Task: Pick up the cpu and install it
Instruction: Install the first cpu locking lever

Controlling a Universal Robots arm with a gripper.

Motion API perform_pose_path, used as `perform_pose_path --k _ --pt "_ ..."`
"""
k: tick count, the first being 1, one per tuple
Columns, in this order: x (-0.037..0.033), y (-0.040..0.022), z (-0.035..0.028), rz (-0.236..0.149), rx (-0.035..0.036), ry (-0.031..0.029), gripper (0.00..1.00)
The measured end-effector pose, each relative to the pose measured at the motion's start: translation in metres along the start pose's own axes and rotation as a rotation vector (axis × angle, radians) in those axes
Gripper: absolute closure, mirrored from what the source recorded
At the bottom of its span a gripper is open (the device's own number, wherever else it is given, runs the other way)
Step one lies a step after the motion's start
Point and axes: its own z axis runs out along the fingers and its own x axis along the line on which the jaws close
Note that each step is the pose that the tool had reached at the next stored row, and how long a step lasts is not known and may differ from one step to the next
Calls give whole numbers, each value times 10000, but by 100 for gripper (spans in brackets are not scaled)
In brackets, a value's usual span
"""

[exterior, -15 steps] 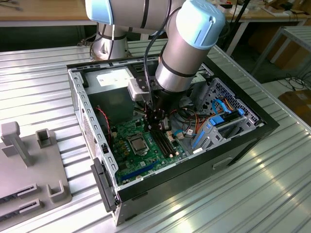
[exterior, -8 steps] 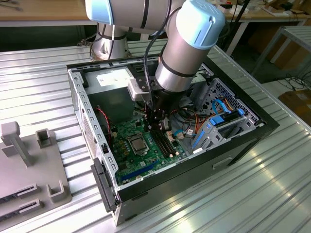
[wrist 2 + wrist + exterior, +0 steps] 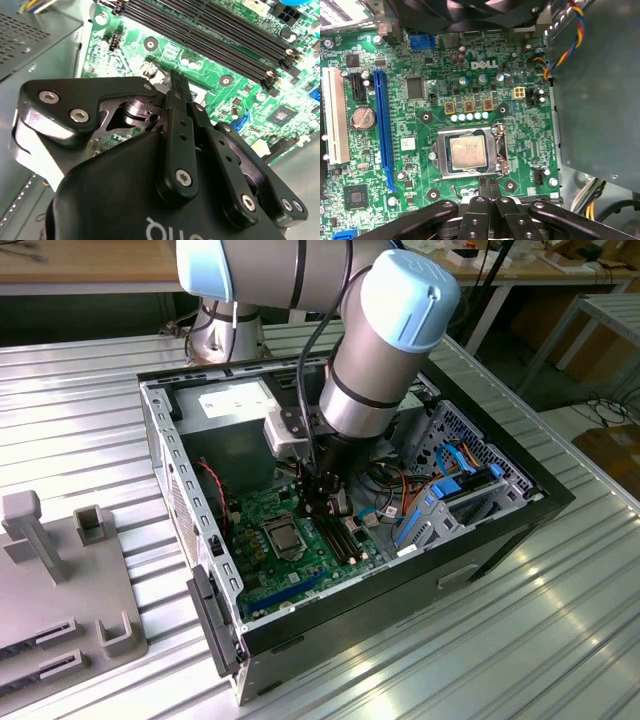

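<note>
Looking into the open case, we see the cpu (image 3: 467,152) already lying flat inside its silver-framed socket (image 3: 436,155) on the green motherboard (image 3: 520,130). Our gripper (image 3: 489,186) hovers just beside it, fingers pressed together, pinching nothing. We judge the chip light, stiff and fragile, best held by its edges.

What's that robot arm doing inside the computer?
The robot arm's end effector hangs low inside an open computer case, just above the green board. The cpu, a small pale square chip, is already lying in its silver-framed socket on that board. The end effector's fingers are pressed together with nothing between them, right beside the socket's edge in the first wrist view.
</note>
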Motion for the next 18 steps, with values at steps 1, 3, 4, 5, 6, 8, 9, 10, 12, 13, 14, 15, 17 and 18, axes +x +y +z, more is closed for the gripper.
perform_pose_path --k 1,3,4,5,6,8,9,10,12,13,14,15,17,18 --pt "20 -2 0 -12 2 21 89" --pt "52 -5 -1 -34 7 86 89" --pt "65 -6 -1 -44 10 119 89" --pt "83 -8 -2 -56 14 172 89" --pt "95 -8 -3 -65 17 212 89" --pt "124 -11 -4 -89 25 314 89" --pt "138 -12 -4 -102 29 369 89" --pt "154 -14 -5 -117 34 429 89" --pt "172 -15 -4 -161 45 547 89" --pt "174 -16 -5 -186 46 583 89" --pt "174 -17 -3 -225 48 610 89" --pt "174 -17 0 -250 49 619 89" --pt "174 -17 9 -292 57 630 89" --pt "175 -18 17 -320 68 636 89"
